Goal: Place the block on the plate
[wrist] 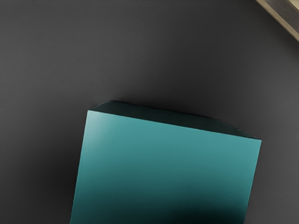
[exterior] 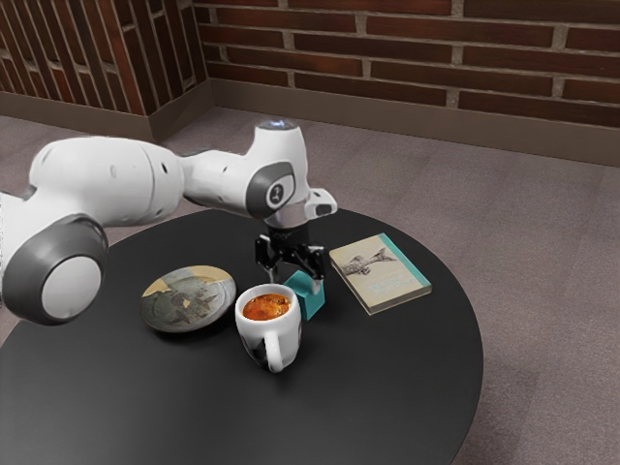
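Note:
My gripper (exterior: 294,280) is low over the teal block (exterior: 310,298) in the exterior view, its two fingers spread wide. One fingertip reaches down by the block's upper part, while the other stands on the side toward the plate. The block rests on the black table, partly hidden by the mug and the fingers. In the wrist view the block's top face (wrist: 163,163) lies large and close under my hand, slightly turned. The round grey and tan plate (exterior: 189,299) lies to the exterior view's left of the block, with nothing on it.
A white mug (exterior: 254,334) of orange-brown liquid stands close to the block, nearer the exterior camera, its handle facing that camera. A book (exterior: 380,274) with a teal spine lies beyond the block toward the exterior view's right; its corner (wrist: 285,16) shows in the wrist view.

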Robot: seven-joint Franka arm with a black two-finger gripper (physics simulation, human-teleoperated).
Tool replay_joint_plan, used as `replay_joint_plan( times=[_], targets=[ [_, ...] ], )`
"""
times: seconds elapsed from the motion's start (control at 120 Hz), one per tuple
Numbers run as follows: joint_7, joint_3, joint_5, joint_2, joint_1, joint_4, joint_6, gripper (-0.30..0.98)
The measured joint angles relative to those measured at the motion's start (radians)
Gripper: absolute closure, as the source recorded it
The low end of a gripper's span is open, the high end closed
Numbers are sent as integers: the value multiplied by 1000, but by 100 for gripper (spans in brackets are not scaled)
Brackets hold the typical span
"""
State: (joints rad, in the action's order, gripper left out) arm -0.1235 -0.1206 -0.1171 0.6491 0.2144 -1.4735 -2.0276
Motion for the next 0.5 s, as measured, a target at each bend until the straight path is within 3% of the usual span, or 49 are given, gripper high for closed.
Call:
replay_joint_plan(
  times=[0.267, 0.5],
  targets=[
    [4, 2, 0, 34, 2, -2, -62, 3],
    [4, 3, -1, 42, 3, -3, -83, 25]
  ],
)
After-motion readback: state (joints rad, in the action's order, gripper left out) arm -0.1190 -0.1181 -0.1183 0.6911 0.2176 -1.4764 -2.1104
